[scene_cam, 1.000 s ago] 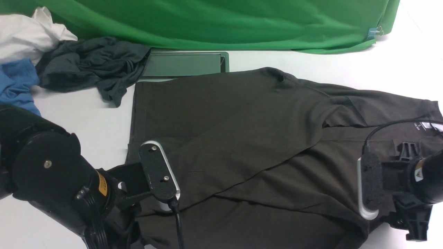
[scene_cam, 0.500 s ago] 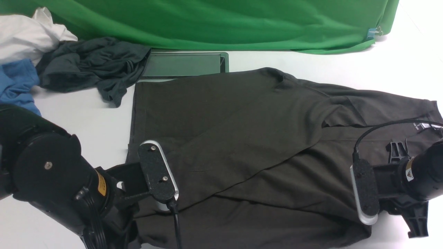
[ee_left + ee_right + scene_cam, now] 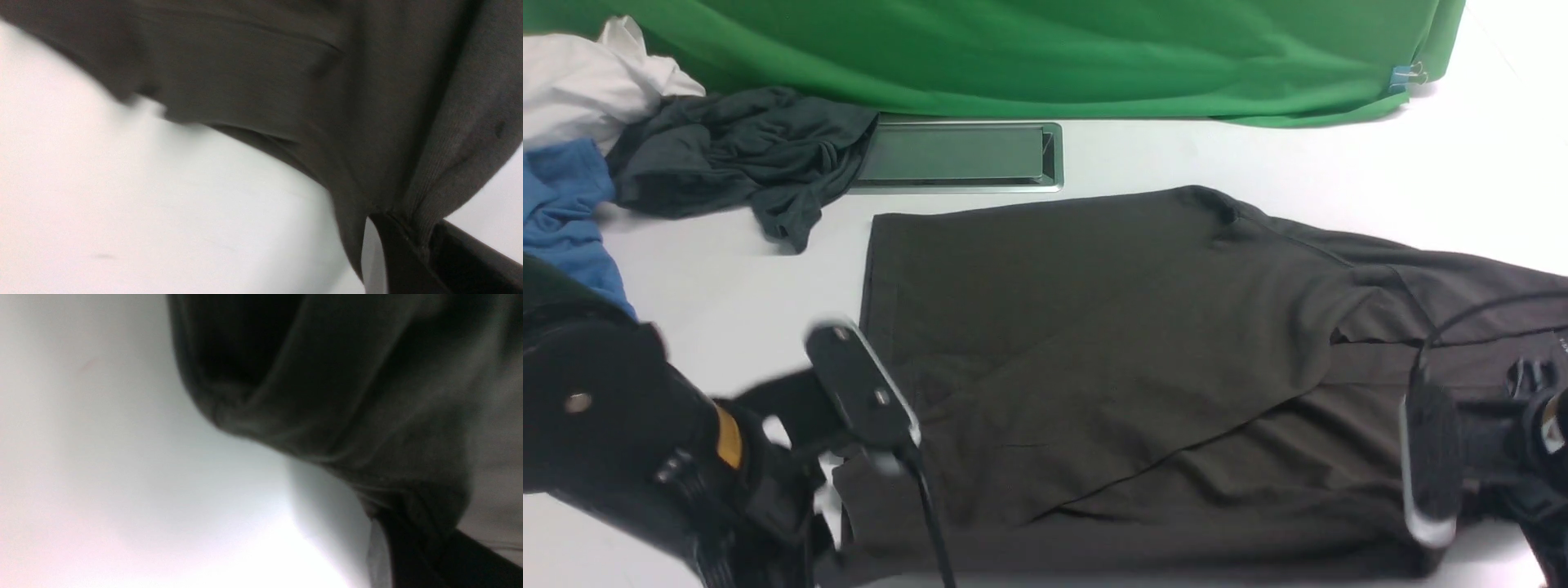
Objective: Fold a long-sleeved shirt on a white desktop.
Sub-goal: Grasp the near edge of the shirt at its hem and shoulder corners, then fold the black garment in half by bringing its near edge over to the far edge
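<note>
On the desktop (image 3: pixel 1258 155), long-sleeved shirt (image 3: pixel 1094 343) centre-right, garment pile (image 3: pixel 727 155) far left, cloth backdrop (image 3: pixel 1054 49) behind.

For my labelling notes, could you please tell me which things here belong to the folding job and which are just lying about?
Job: long-sleeved shirt, white desktop, left hand, right hand.
Lying about: grey garment, blue garment, white cloth, green backdrop.
</note>
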